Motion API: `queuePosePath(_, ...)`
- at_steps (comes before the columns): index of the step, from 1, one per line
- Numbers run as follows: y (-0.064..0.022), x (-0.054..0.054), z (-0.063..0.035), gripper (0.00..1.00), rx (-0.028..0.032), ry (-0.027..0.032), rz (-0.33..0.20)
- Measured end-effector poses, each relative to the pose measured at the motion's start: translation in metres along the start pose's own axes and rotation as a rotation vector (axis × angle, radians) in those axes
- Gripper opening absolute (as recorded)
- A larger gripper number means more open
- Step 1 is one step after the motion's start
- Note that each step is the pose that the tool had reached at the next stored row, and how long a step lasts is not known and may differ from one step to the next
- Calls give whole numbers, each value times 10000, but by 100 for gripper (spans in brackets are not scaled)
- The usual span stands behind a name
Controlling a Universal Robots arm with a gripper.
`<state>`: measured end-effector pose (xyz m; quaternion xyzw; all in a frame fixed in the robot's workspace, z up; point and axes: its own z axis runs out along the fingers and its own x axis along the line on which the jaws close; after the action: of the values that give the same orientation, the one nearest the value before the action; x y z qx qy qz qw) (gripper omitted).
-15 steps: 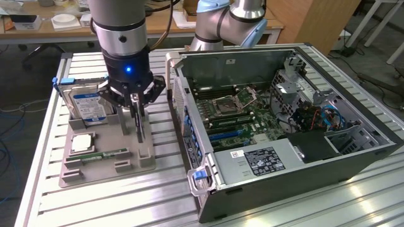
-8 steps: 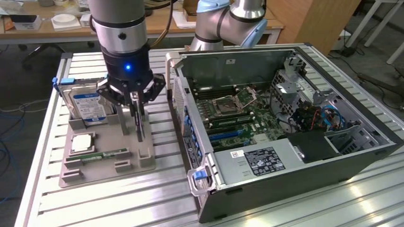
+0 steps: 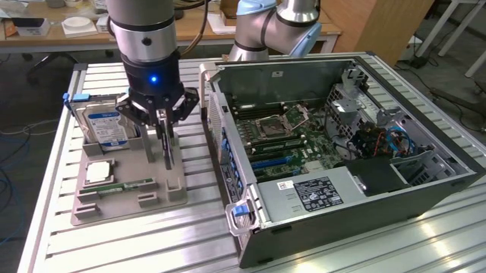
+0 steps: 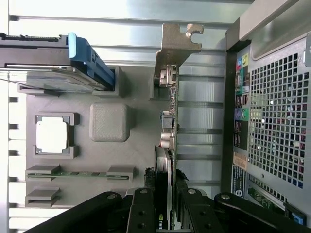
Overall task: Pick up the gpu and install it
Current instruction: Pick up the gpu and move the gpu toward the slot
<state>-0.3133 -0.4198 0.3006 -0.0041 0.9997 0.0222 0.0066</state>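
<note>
The slatted table (image 3: 114,250) carries the open computer case (image 3: 395,187) on the exterior view's right and a grey holder (image 3: 125,202) on its left. The hard drive (image 3: 102,128) stands at the holder's far end. The gpu (image 3: 168,152) stands on edge along the holder's side nearest the case, and my claw (image 4: 166,182) pinches its top edge from above. I cannot tell whether the card has left its slot. I judge the lift wants a straight vertical pull, with the grip square, so the metal bracket (image 4: 176,46) clears the holder without twisting.
</note>
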Motion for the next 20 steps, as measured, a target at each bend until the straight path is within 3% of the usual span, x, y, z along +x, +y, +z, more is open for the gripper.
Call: queuePosePath(20,3,-1,-59,26,-2,1,0)
